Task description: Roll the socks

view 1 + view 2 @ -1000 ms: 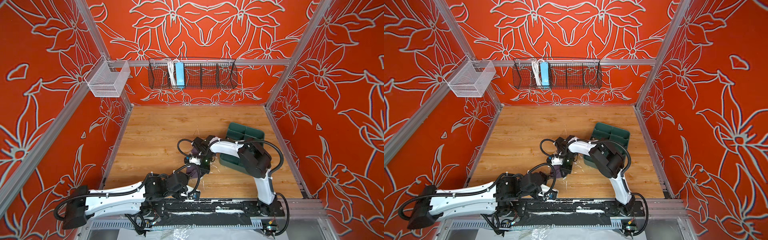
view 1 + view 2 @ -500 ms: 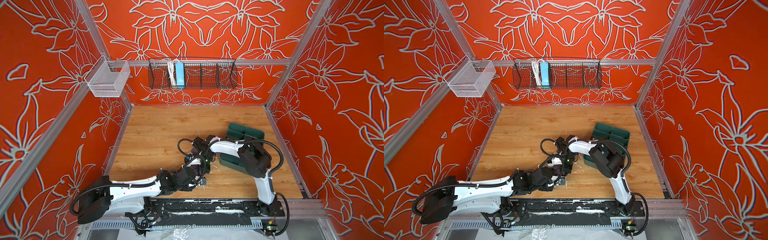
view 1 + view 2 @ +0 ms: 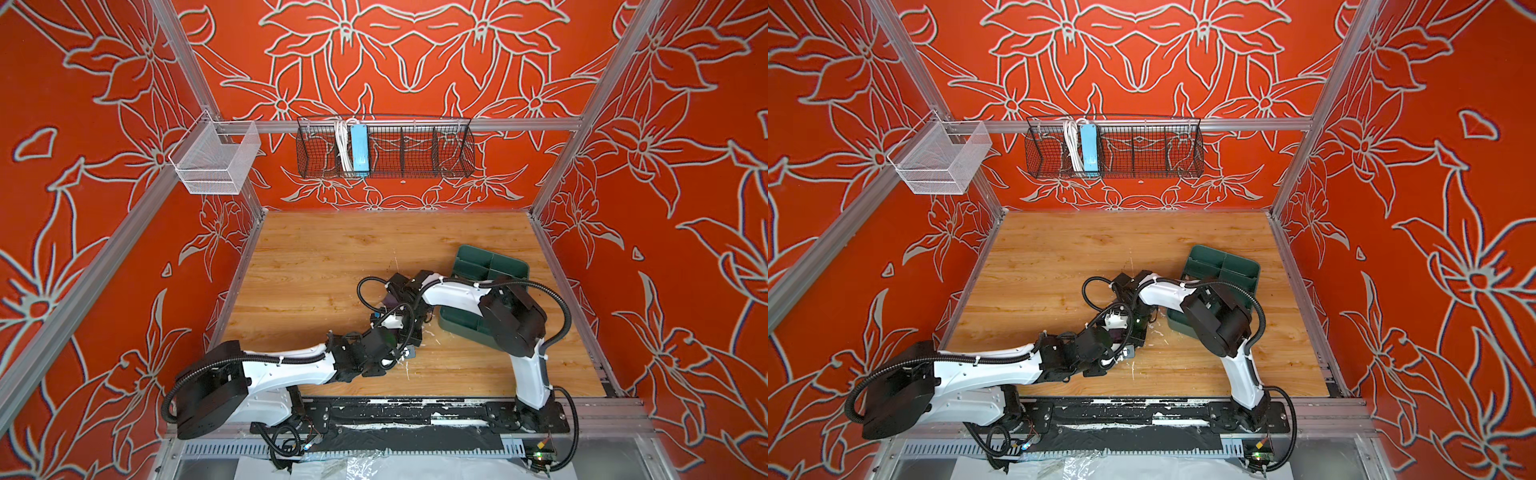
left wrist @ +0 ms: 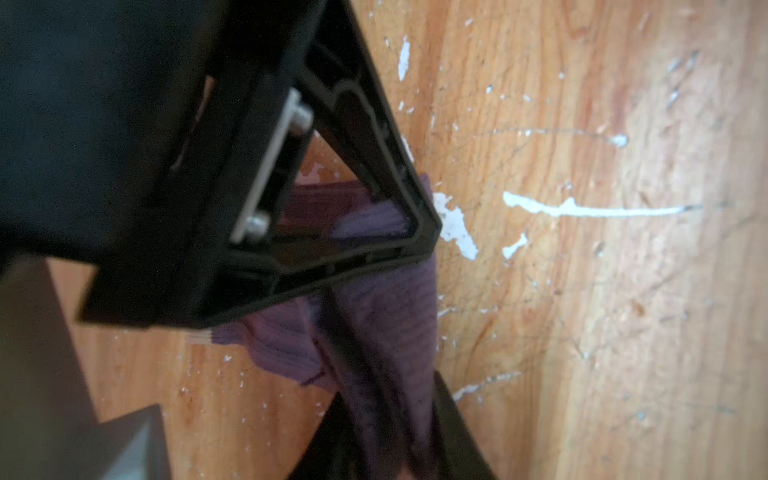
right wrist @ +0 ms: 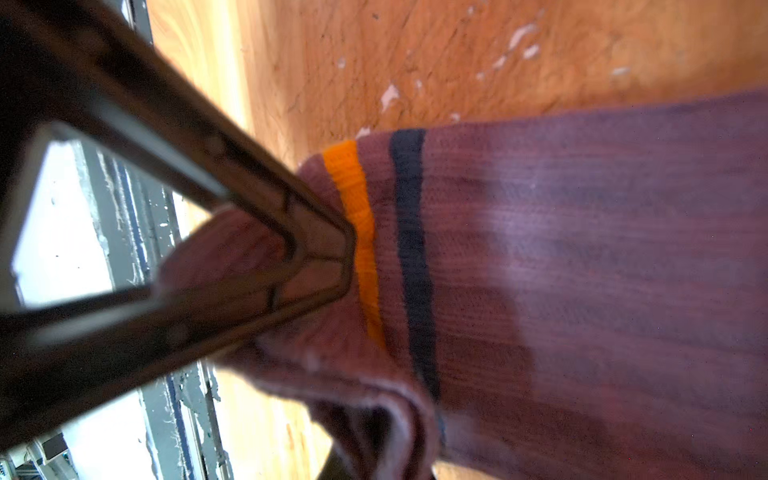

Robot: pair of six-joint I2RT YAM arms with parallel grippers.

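Note:
A ribbed purple sock [image 4: 386, 316] with an orange and a navy cuff stripe [image 5: 582, 270] lies at both grippers on the wooden table, near its middle; only a sliver of the purple sock [image 3: 390, 300] shows in a top view. My left gripper [image 4: 395, 449] is shut on a bunched fold of it. In the right wrist view one of its fingers [image 5: 257, 232] sits at the cuff beside the orange stripe. My right gripper [image 5: 386, 457] is shut on the sock's folded edge, and my left gripper's black finger [image 4: 365, 137] looms over the fabric in the left wrist view.
A dark green divided tray [image 3: 498, 266] lies to the right, partly under the right arm. The wooden table [image 3: 332, 257] bears white scuffs. On the back wall hangs a black wire basket [image 3: 384, 145], and on the left wall a white mesh basket [image 3: 216, 160]. A black rail [image 3: 415, 415] runs along the front.
The left arm has reached forward from the front edge to the sock, and its jaws have closed on the fabric. The right arm has stayed put, still holding the sock.

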